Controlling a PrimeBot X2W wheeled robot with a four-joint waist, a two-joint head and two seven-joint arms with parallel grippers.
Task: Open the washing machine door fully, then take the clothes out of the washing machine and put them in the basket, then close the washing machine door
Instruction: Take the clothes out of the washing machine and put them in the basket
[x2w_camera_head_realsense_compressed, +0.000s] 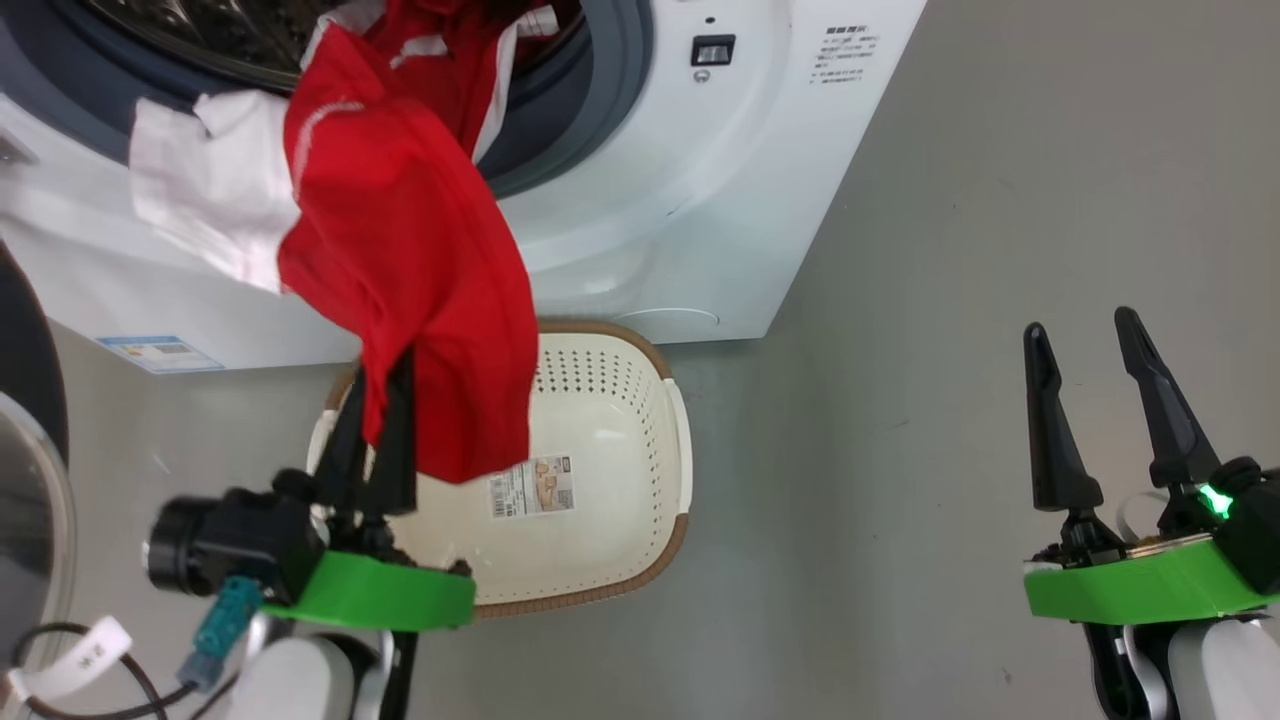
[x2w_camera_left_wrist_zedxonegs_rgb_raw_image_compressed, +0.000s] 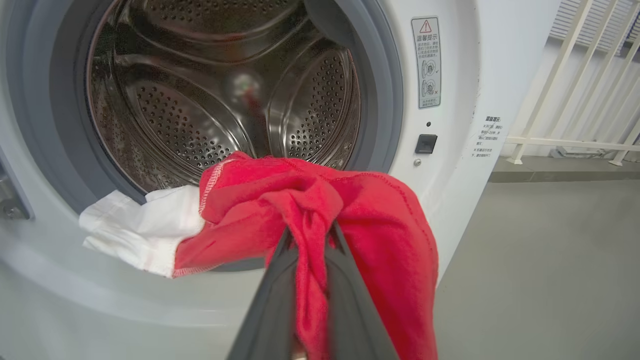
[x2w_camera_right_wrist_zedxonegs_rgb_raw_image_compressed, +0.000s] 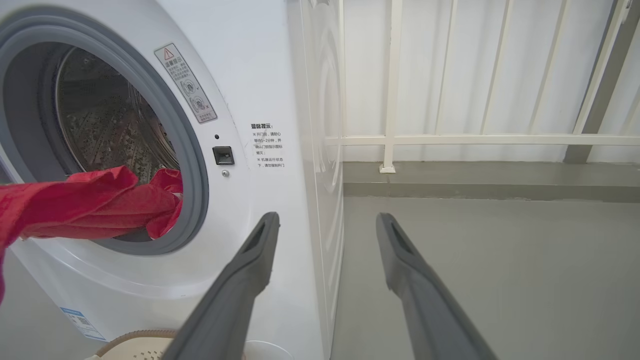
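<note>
Clothes (x2w_camera_head_realsense_compressed: 400, 250), red w/ white trim, trail from washing machine (x2w_camera_head_realsense_compressed: 680, 200) drum, pinched in left gripper (x2w_camera_head_realsense_compressed: 374, 440) by basket (x2w_camera_head_realsense_compressed: 600, 590); best pull fully clear, then release over basket centre; right gripper (x2w_camera_head_realsense_compressed: 1080, 325) wide, empty.

red-and-white clothes (x2w_camera_head_realsense_compressed: 400, 250), cream perforated basket (x2w_camera_head_realsense_compressed: 620, 420)

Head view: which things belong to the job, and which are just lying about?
Job: clothes, held by left gripper; washing machine; door; basket.
Lying about: blue sticker; tagged cable; printed notice.
</note>
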